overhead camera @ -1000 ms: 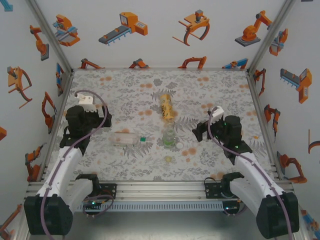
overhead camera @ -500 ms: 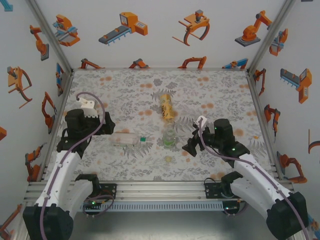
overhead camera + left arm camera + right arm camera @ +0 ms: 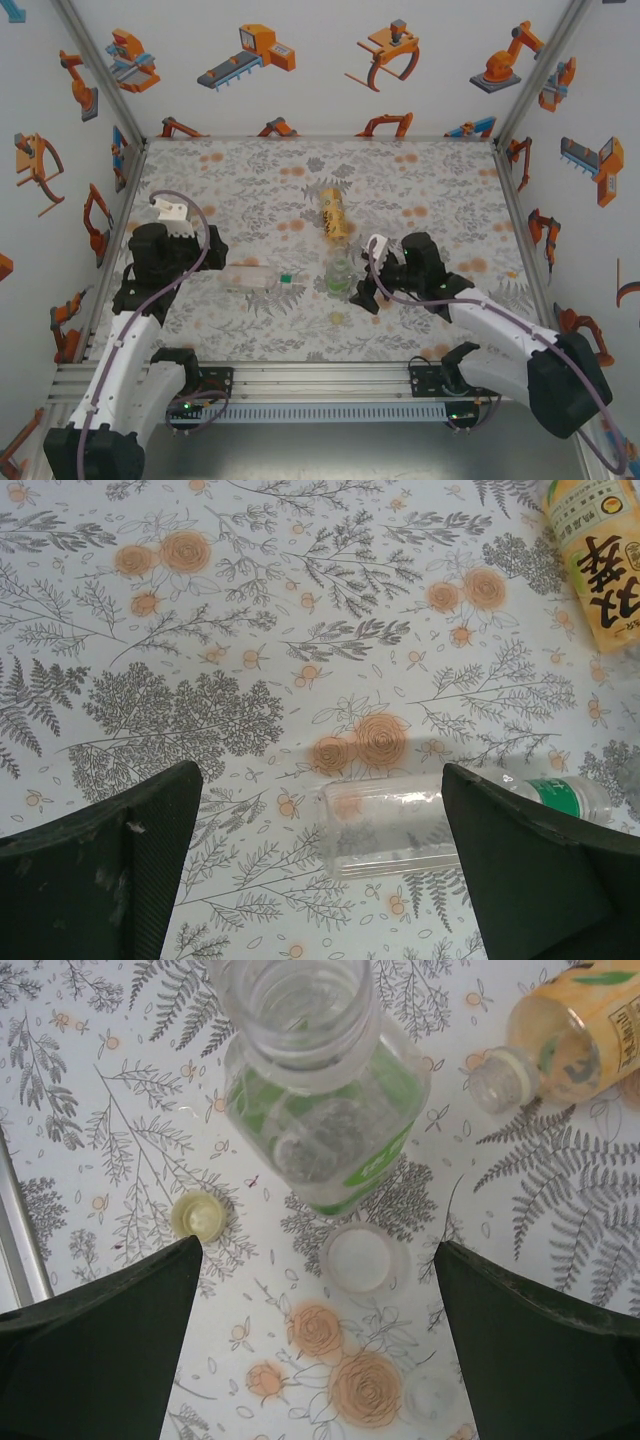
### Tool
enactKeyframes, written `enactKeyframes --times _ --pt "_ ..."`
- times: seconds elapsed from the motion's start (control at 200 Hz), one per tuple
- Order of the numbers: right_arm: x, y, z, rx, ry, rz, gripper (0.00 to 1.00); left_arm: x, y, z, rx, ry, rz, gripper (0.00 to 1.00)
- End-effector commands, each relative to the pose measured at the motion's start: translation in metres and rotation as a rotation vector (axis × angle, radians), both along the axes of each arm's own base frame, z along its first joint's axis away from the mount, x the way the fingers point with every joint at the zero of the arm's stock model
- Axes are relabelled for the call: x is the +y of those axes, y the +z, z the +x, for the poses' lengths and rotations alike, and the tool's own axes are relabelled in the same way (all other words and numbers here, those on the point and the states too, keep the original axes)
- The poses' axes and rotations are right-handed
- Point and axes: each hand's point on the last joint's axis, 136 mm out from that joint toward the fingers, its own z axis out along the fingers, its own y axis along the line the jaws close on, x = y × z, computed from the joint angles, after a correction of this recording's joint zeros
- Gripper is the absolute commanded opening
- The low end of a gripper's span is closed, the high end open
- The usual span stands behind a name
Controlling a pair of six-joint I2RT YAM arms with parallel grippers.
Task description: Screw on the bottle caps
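The clear bottle (image 3: 248, 277) lies on its side, and my open left gripper (image 3: 320, 880) hangs above its base end (image 3: 400, 825) with nothing between the fingers. A green band (image 3: 286, 278) shows around its neck end, with the clear neck beyond it. The greenish bottle (image 3: 330, 1130) stands upright with its mouth open. Just in front of it lies the white cap (image 3: 358, 1258), with the pale yellowish cap (image 3: 198, 1214) to its left. My right gripper (image 3: 320, 1350) is open above the mat beside the white cap. The amber bottle (image 3: 335, 213) lies uncapped (image 3: 497, 1078) behind.
The flowered mat (image 3: 420, 190) covers the table inside white walls with orange robot pictures. An aluminium rail (image 3: 320, 375) runs along the near edge, and a strip of it (image 3: 20, 1250) shows left of my right gripper.
My right arm has swung left and forward, from the table's right side to just beside the greenish bottle and the caps. The left arm has barely shifted.
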Motion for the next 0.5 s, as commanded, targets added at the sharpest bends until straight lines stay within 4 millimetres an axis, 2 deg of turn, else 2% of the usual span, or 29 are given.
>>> enactKeyframes --times 0.0,0.215,0.496 --pt "0.018 0.026 0.012 -0.127 0.079 0.046 0.88 0.001 -0.002 0.001 0.0 0.005 0.022 0.97" --pt "0.034 0.02 0.02 -0.129 0.18 0.019 0.88 -0.005 -0.007 0.001 0.017 -0.022 0.032 0.97" --pt "0.049 0.02 0.032 -0.137 0.245 0.025 0.86 0.001 -0.013 0.002 0.04 0.004 0.064 0.97"
